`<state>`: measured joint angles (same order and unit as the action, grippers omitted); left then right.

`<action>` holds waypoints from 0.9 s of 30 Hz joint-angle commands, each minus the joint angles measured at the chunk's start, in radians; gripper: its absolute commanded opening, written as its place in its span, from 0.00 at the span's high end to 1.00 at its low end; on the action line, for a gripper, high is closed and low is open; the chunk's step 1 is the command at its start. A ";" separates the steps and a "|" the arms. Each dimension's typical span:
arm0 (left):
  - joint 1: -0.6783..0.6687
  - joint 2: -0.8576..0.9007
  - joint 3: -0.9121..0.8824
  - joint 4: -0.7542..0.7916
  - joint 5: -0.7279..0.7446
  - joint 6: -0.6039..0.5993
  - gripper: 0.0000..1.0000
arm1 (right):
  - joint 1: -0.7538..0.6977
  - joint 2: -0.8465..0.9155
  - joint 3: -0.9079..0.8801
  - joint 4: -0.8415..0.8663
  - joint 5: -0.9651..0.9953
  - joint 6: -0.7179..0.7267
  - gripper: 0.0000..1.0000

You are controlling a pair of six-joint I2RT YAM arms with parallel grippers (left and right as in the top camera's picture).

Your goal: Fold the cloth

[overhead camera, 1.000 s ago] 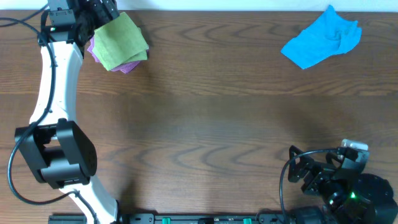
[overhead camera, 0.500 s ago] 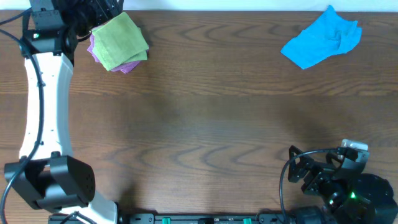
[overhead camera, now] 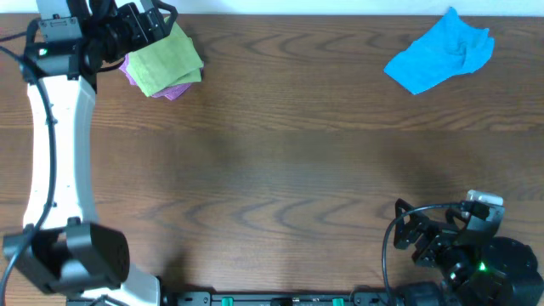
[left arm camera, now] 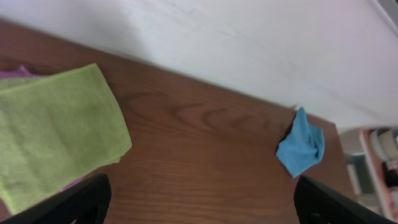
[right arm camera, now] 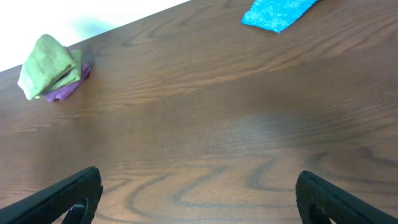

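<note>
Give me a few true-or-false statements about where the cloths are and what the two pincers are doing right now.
1. The green cloth lies folded on top of a purple cloth. True.
2. The blue cloth is neatly folded right beside the green one. False: it lies crumpled at the far right corner, the width of the table away.
3. The left pincer is shut on the green cloth. False: it is open and holds nothing, at that cloth's far left corner.
4. The right pincer is open, at the near edge, away from every cloth. True.
</note>
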<state>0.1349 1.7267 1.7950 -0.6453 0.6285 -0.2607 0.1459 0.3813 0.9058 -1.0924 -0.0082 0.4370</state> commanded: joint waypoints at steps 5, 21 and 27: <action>-0.012 -0.180 0.013 -0.106 -0.087 0.180 0.05 | -0.010 -0.005 -0.004 -0.001 0.000 0.011 0.01; -0.086 -0.543 -0.305 -0.013 -0.303 0.284 0.05 | -0.010 -0.005 -0.004 -0.001 0.000 0.011 0.01; -0.086 -0.771 -0.611 0.133 -0.322 0.284 0.05 | -0.010 -0.005 -0.004 -0.001 0.000 0.011 0.01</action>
<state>0.0509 1.0325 1.2572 -0.5385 0.3325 0.0055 0.1459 0.3813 0.9039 -1.0935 -0.0082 0.4374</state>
